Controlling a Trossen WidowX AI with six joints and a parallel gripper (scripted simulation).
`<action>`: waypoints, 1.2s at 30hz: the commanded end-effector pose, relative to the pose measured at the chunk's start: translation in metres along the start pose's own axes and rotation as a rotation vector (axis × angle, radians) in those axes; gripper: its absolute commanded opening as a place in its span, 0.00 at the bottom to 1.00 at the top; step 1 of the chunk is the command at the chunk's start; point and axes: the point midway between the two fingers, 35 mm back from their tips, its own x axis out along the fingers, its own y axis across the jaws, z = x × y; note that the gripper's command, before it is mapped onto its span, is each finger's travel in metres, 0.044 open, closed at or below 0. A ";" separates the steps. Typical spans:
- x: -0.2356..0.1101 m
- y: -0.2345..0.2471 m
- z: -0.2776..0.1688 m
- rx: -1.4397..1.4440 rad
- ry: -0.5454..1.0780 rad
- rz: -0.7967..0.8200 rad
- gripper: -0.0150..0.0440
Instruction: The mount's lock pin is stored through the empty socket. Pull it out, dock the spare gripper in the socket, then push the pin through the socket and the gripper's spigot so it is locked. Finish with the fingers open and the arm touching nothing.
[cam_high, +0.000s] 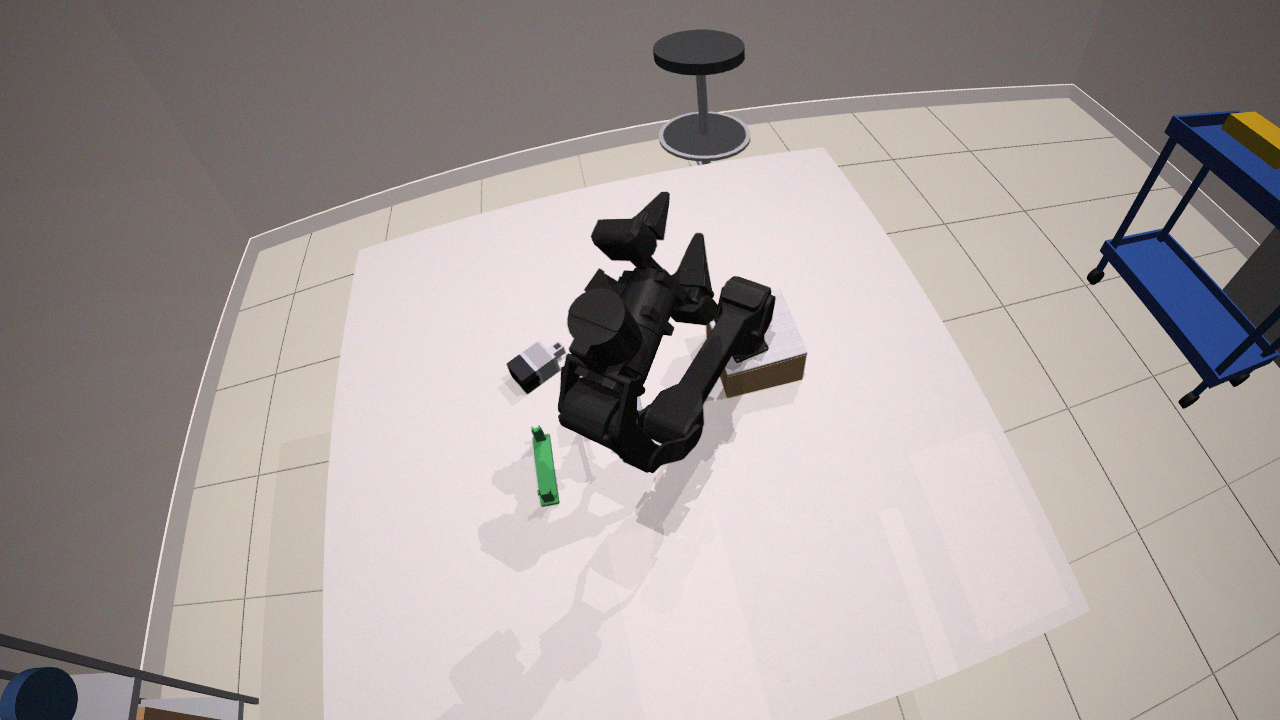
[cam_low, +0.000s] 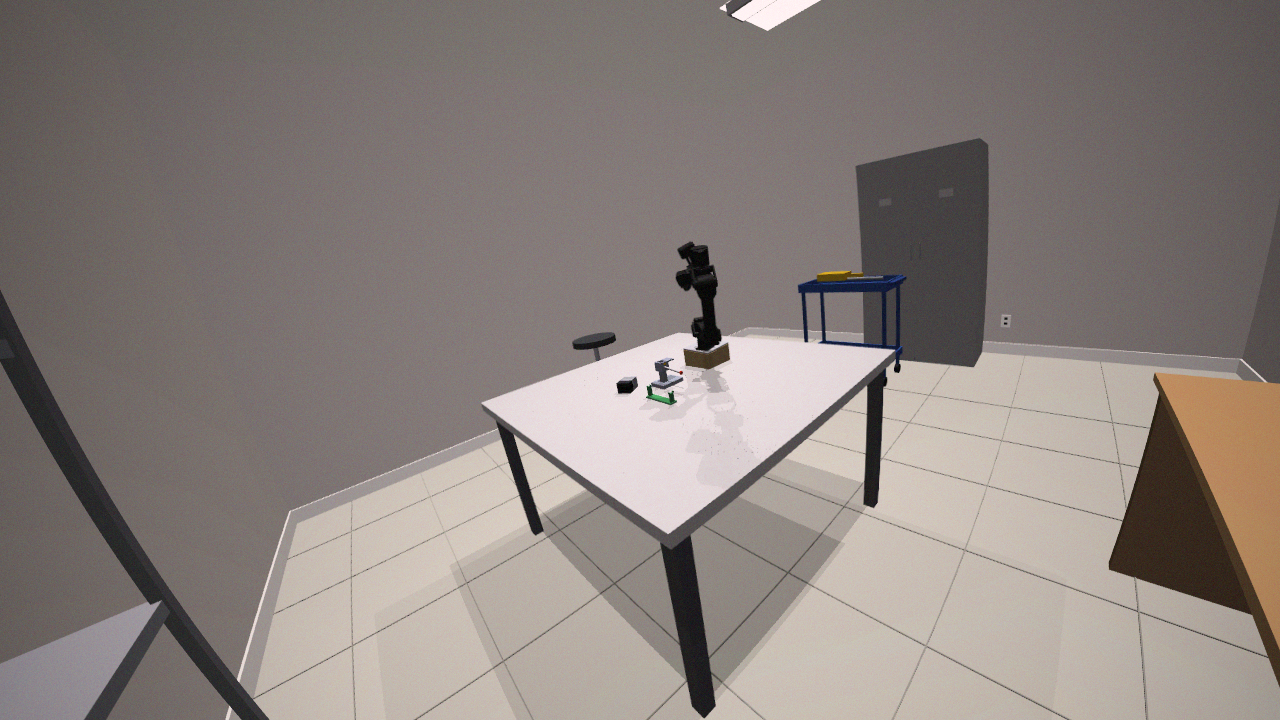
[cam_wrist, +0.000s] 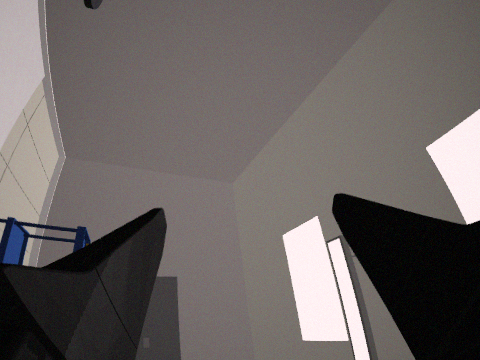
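- The gripper (cam_high: 675, 237) is raised high above the mount (cam_low: 664, 376), spread wide with nothing held.
- The spare gripper (cam_high: 534, 364) is seen lying on the bench (cam_low: 769, 420) just beside the mount.
- The lock pin (cam_low: 679, 365) is seen at the mount's socket.

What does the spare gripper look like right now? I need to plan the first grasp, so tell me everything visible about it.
The spare gripper is a small boxy part, dark grey at one end and light grey at the other, where a short stub sticks out. It lies on its side on the white table, apart from the grey-based mount and beside the arm. Nothing touches it but the table. The robot's gripper is open, raised well away from it.
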 end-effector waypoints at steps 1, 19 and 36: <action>0.002 0.000 -0.001 0.004 -0.009 0.002 0.89; 0.161 0.012 0.025 0.152 -0.939 0.335 0.76; 0.095 0.040 0.201 -0.272 -1.677 0.650 0.76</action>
